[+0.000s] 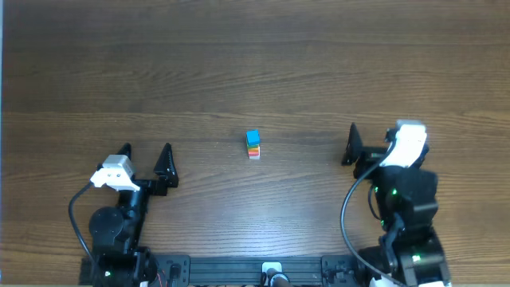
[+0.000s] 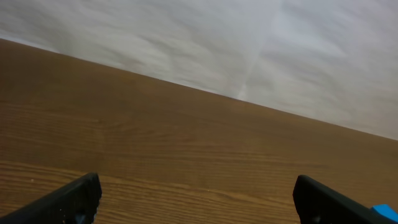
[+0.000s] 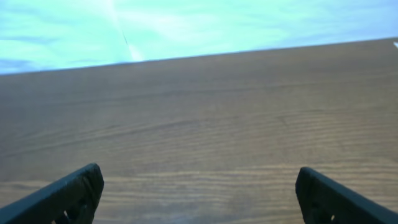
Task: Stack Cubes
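- Your left gripper (image 1: 145, 162) is held well above the left side of the table (image 1: 255, 56), just ahead of its base, with its fingers spread wide and nothing between them
- From there the stack (image 1: 253, 146) lies to the right and slightly farther up the table, well apart from it; a corner of the blue cube (image 2: 385, 213) shows just beyond one finger in the left wrist view
- The stack stands alone in the middle of the table, between the two arms, with its long axis upright; the blue cube is on top, an orange cube (image 1: 253, 148) is under it, and the lower colours are too small to tell
- No loose cube lies on the table, so you can judge the stacking as good as done
- Your right gripper (image 1: 374, 147) is on the right, level with the stack and well apart from it, and its fingers are also wide and empty
- Both arms have much the same reach to the stack; any approach has to come in from the side without nudging the column, as a tall, narrow stack is likely to topple
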Available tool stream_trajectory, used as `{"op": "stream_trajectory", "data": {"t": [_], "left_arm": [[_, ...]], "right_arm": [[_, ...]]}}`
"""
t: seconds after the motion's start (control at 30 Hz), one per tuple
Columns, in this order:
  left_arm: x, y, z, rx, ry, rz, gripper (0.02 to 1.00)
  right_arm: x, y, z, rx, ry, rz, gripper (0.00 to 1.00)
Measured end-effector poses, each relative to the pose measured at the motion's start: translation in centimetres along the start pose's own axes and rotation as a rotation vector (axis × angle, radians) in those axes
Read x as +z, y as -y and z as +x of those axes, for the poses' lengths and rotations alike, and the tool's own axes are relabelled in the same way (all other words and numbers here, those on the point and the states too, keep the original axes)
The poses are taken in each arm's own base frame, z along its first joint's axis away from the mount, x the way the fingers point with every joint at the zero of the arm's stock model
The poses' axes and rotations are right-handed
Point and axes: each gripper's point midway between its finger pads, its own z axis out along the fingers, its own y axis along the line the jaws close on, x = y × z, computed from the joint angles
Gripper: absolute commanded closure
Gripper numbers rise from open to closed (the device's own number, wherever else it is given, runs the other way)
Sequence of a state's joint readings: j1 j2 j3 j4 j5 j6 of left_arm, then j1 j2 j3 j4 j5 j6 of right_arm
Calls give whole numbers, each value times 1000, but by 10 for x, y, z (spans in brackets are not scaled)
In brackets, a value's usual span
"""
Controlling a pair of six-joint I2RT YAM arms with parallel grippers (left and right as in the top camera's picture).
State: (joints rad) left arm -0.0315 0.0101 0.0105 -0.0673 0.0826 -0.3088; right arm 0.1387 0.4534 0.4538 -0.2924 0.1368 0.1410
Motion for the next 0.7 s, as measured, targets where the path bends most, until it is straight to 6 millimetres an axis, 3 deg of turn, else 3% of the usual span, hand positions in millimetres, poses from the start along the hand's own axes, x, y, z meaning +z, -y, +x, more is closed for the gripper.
{"op": "stream_trajectory", "data": {"t": [0.33, 0.7], "left_arm": [[0, 0, 0, 0, 0, 0, 18], [0, 0, 0, 0, 1, 0, 18]], "right_arm": [[4, 13, 42, 2, 87, 19, 7], [5, 20, 63, 17, 189, 20, 9]]}}
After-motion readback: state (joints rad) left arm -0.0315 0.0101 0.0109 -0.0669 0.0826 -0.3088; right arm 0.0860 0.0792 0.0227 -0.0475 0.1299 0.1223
